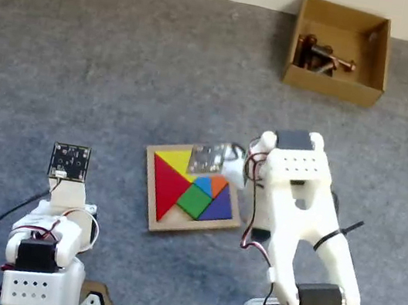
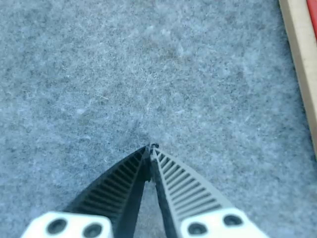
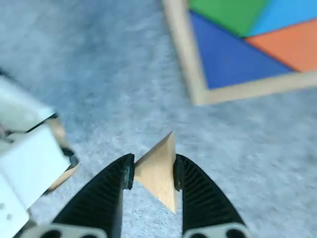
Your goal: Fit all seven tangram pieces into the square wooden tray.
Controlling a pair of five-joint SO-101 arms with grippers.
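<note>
My right gripper is clamped on a small wooden triangle, one finger on its long edge and the other at the opposite corner. The long axis of the triangle runs along my fingers and its sharp tip points forward, away from my wrist. The square wooden tray lies ahead of this tip, not under it; below the triangle there is only grey carpet. The nearest part of the tray is the corner with the blue piece, and beyond it are the orange piece and the green piece.

My left gripper is closed on nothing, its tips together over the carpet, and the tray rim passes far to one side of it.

So I judge the right arm is the nearer one, and it must carry the triangle forward over the rim. I cannot see the free place for it.
</note>
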